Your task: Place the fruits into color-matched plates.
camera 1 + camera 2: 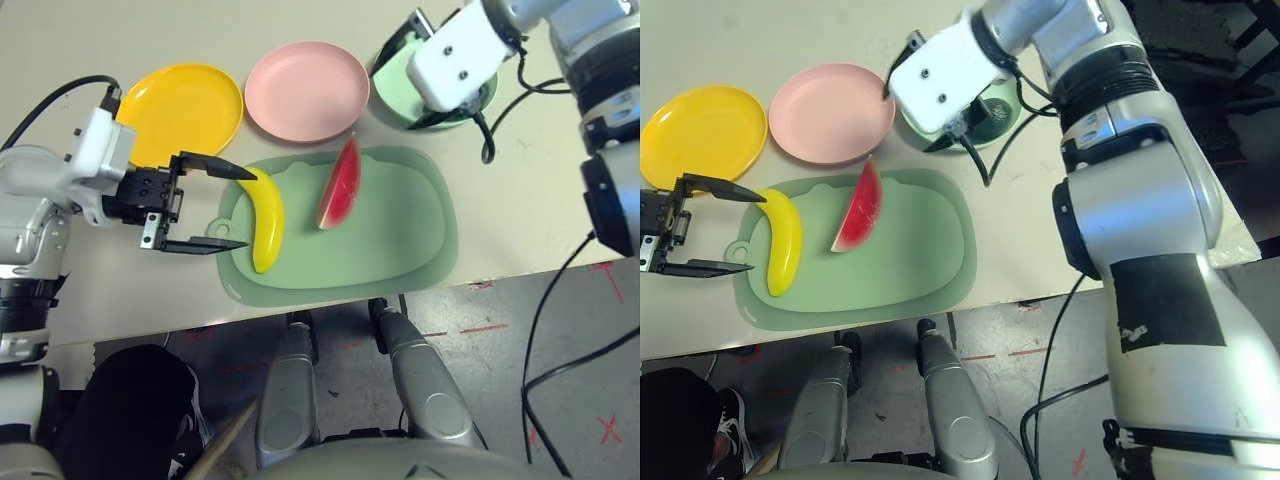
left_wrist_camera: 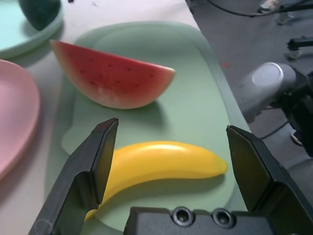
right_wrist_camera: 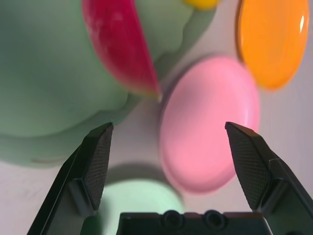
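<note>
Beige desk [image 1: 520, 210]. Head view: banana [image 1: 266, 218] and watermelon wedge [image 1: 340, 185] on cutting board [image 1: 400, 240], centre; yellow plate [image 1: 185, 105], pink plate [image 1: 305, 90] above.

Left wrist: left end effector [image 2: 168, 152] released, straddling banana; avocado [image 2: 40, 11] on mint plate [image 2: 19, 36], upper left.

Right wrist: right end effector [image 3: 168, 147] released, empty, over mint plate.

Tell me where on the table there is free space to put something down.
Free: the round yellow plastic plate, the round pink plastic plate, and the pale green cutting board's right half, beyond the red watermelon wedge. Crowded: the board's left end, where the open left tool brackets the yellow toy banana.
</note>
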Controlling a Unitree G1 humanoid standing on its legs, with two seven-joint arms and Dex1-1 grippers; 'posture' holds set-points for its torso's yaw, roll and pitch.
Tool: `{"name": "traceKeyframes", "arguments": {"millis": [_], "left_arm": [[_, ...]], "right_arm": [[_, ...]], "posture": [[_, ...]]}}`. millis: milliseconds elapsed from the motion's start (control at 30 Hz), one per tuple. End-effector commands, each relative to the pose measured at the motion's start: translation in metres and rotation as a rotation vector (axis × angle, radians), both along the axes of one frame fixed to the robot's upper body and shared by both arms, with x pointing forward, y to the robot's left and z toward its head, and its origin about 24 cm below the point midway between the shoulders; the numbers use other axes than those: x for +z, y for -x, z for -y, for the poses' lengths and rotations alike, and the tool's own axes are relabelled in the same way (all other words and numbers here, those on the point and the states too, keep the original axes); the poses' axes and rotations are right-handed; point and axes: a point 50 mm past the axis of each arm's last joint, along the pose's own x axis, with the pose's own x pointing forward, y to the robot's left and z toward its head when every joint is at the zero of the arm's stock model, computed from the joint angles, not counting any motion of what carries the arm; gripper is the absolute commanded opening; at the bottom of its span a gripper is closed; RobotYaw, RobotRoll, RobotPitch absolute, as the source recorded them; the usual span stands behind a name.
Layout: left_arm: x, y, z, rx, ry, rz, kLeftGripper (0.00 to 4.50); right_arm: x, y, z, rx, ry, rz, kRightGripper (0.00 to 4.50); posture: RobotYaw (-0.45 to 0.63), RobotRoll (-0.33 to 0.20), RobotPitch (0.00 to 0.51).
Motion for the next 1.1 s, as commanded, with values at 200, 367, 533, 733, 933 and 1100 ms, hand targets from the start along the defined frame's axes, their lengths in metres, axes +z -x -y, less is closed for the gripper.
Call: {"name": "traceKeyframes", "arguments": {"millis": [200, 367, 533, 733, 933, 1100], "left_arm": [[-0.004, 0.0, -0.005, -0.009, -0.081, -0.016, 4.5], [-0.003, 0.0, -0.009, 0.008, -0.088, -0.017, 4.5], [-0.002, 0.0, -0.017, 0.045, -0.14, -0.012, 4.5], [0.004, -0.004, -0.027, 0.128, -0.15, 0.014, 4.5], [0.004, -0.008, -0.031, 0.198, -0.157, 0.046, 4.5], [0.008, -0.011, -0.031, 0.257, -0.13, 0.08, 4.5]], "right_arm": [[-0.017, 0.008, -0.022, 0.096, 0.092, -0.052, 4.46], [-0.025, 0.009, -0.028, 0.103, 0.13, -0.079, 4.46], [-0.031, 0.011, -0.036, 0.123, 0.147, -0.109, 4.46], [-0.04, 0.014, -0.043, 0.156, 0.167, -0.137, 4.46], [-0.054, 0.017, -0.053, 0.19, 0.208, -0.167, 4.46], [-0.061, 0.017, -0.058, 0.184, 0.232, -0.188, 4.46]], "posture": [[-0.07, 0.0, 0.409], [-0.07, 0.0, 0.412], [-0.06, 0.0, 0.415], [-0.06, 0.0, 0.417], [-0.05, 0.0, 0.418], [-0.04, 0.0, 0.419]]}}
